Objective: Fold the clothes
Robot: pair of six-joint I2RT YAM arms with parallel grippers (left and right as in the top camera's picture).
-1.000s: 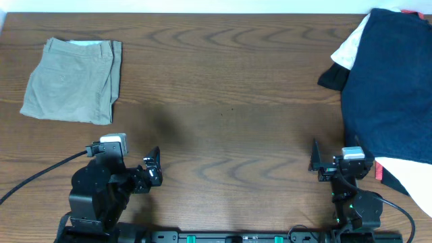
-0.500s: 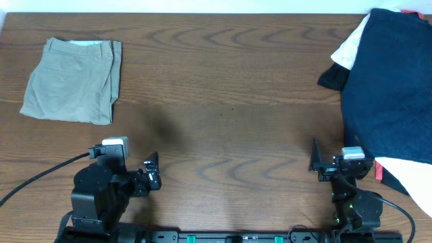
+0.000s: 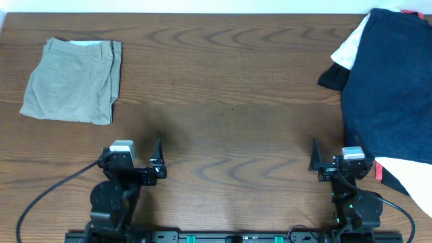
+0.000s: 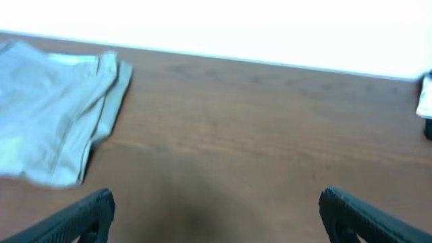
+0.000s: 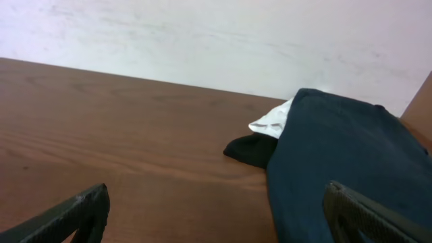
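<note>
The khaki shorts (image 3: 71,81) lie folded flat at the table's back left, waistband toward the far edge. They also show in the left wrist view (image 4: 54,108), at the left. My left gripper (image 3: 156,162) is open and empty near the front edge, well in front of the shorts; its fingertips frame bare wood in its wrist view (image 4: 216,216). My right gripper (image 3: 314,160) is open and empty near the front right, its fingertips spread wide in the right wrist view (image 5: 216,216).
A large navy garment (image 3: 388,81) covers the table's right side, with a white garment (image 3: 351,47) under its back edge and another white piece (image 3: 408,177) at the front right. Both also show in the right wrist view (image 5: 337,155).
My left arm has drawn back and swung to face straight ahead. The right arm and the shorts have not moved.
</note>
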